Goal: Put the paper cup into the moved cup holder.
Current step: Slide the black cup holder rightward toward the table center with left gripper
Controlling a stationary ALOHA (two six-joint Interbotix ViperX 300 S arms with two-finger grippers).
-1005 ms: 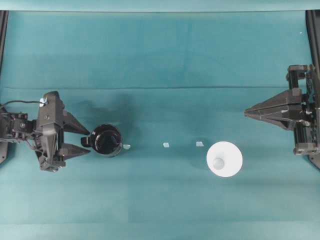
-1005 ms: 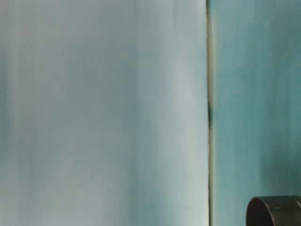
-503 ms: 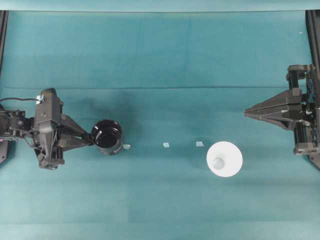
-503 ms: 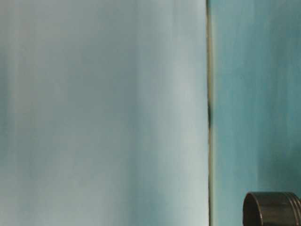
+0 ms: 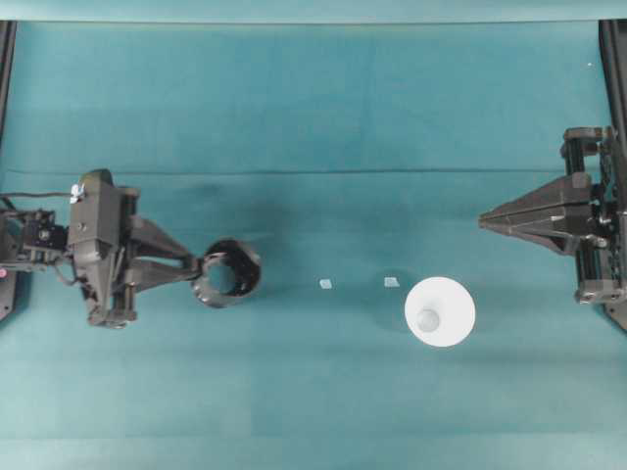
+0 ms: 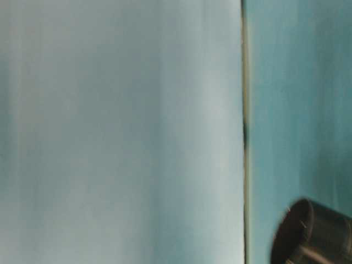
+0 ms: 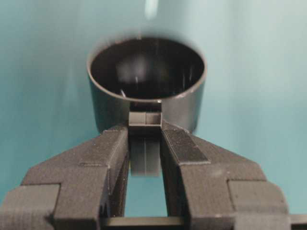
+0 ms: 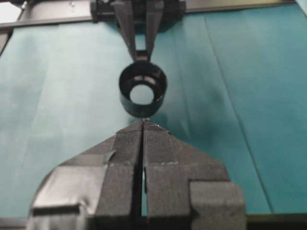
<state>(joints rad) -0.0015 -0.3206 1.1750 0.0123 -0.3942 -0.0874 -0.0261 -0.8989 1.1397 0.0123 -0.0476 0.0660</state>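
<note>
Cup holder (image 5: pixel 229 273): handle clamped in left gripper (image 5: pixel 199 270) jaws, tilted, mid-move; paper cup (image 5: pixel 440 311) untouched on bench; right gripper (image 5: pixel 484 221) jaws closed, empty.

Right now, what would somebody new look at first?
Probably the left claw pinching the handle of the black cup holder, which hangs tilted at the left of the teal cloth. Then the white paper cup, standing alone toward the right.
</note>
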